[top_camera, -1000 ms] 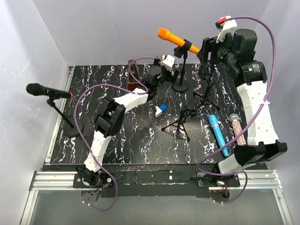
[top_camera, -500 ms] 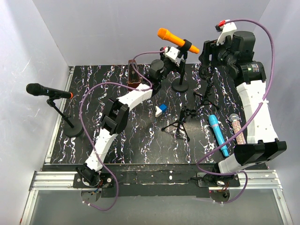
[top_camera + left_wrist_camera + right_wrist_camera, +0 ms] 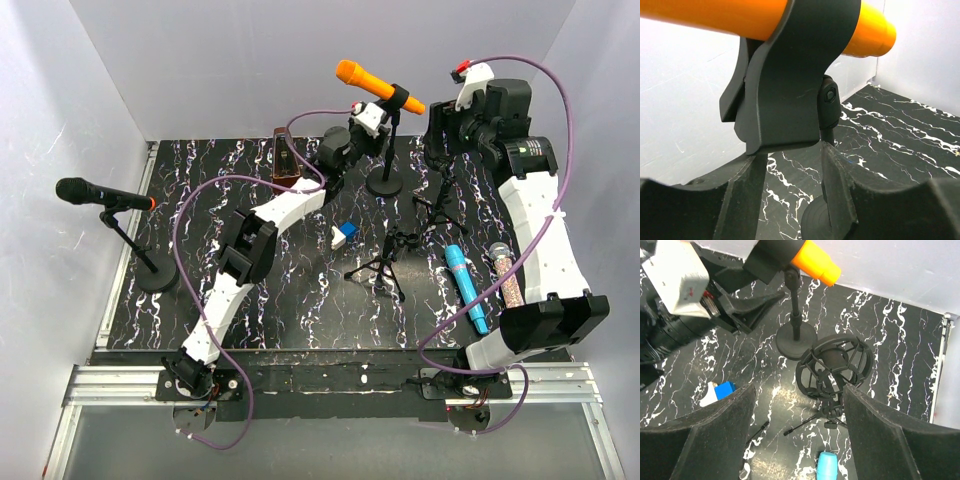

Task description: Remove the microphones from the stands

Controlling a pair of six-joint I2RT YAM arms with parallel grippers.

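1. Since a second ago, the left arm has stretched further across the worktop (image 3: 300, 300), and the left gripper (image 3: 383, 122) has come up a little to just under the clip (image 3: 398, 97). Its jaws have also narrowed from wide open.
2. In the left wrist view, the left gripper (image 3: 792, 155) has a finger on either side of the foot of the clip (image 3: 785, 75), where the clip meets the post. The jaws are partly closed there. I cannot tell whether the pads are pressing yet or just close by.
3. I judge this placement is meant to steady the stand, so it does not tip or slide when the microphone is pulled out.
4. The orange microphone (image 3: 375, 85) sits in the clip, tilted, with its head up and to the left. I take it to be the task's microphone. Its barrel (image 3: 715, 15) runs right across the top of the left wrist view, so it is not out yet.
5. The right gripper (image 3: 797, 395) hangs high and to the right of the stand. Its jaws are spread wide and hold nothing. I judge it is placed to take the microphone's tail end.
6. I see no boxes or bins. The holders I see include the clip, which holds the orange microphone, a stand at the far left with a black microphone, and a shock mount (image 3: 832, 365) on a small tripod below the right gripper, with no microphone in it.
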